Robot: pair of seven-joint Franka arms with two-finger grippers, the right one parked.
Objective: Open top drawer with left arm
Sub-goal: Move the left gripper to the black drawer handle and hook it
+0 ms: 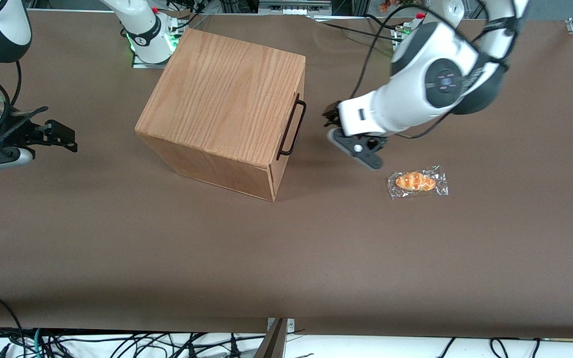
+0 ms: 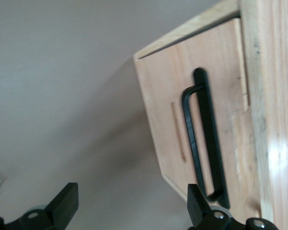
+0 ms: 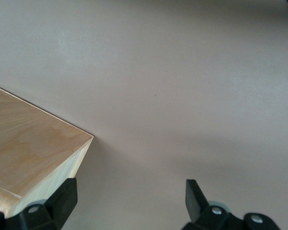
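Note:
The top drawer (image 2: 163, 96) is pushed in, its flat oak front level with the face of the big oak box (image 1: 227, 94). Its thin black wire handle (image 1: 292, 127) (image 2: 201, 139) stands out from that front. My left arm's gripper (image 1: 330, 118) (image 2: 133, 194) hovers in front of the drawer, a short gap from the handle and apart from it. It is open, with nothing held between the black fingertips (image 2: 67, 199). One fingertip lines up with the handle's end in the left wrist view.
A small wrapped croissant (image 1: 417, 182) lies on the brown table (image 1: 286, 258), nearer the front camera than the gripper and toward the working arm's end. The box stands mid-table, turned at an angle.

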